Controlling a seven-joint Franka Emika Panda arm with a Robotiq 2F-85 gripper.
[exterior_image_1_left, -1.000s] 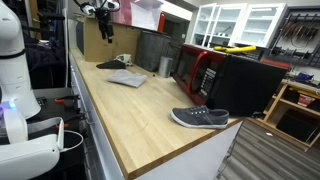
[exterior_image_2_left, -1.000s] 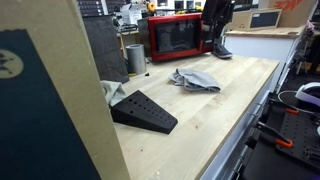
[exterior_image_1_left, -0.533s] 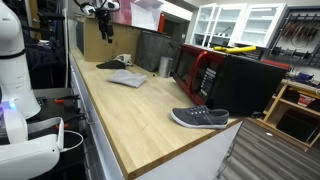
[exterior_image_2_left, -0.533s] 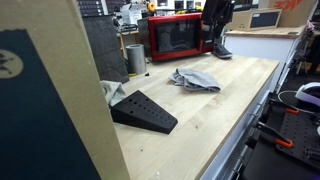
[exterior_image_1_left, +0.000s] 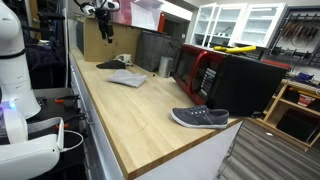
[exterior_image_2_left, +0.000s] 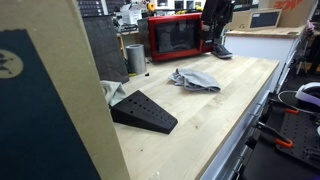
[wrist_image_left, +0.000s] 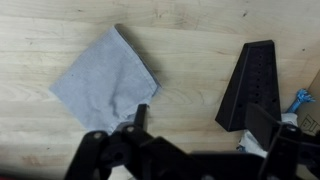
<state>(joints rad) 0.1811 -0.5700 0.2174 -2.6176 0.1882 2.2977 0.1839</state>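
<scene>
My gripper (wrist_image_left: 200, 114) is open and holds nothing, hanging high above the wooden counter (wrist_image_left: 190, 40). In the wrist view its left finger overlaps the corner of a flat grey cloth (wrist_image_left: 105, 80). Its right finger sits by the lower end of a black wedge-shaped block (wrist_image_left: 252, 82). Bare wood shows between the fingers. Both exterior views show the gripper (exterior_image_1_left: 106, 30) (exterior_image_2_left: 214, 32) well above the cloth (exterior_image_1_left: 127, 79) (exterior_image_2_left: 196, 80) and the wedge (exterior_image_1_left: 112, 64) (exterior_image_2_left: 144, 110).
A grey shoe (exterior_image_1_left: 200, 118) lies near the counter's end. A red microwave (exterior_image_1_left: 194, 70) (exterior_image_2_left: 175, 38) and a metal cup (exterior_image_1_left: 165, 66) (exterior_image_2_left: 135, 58) stand at the back. A cardboard box (exterior_image_2_left: 60, 100) blocks one side, and a blue-white item (wrist_image_left: 301, 101) lies beside the wedge.
</scene>
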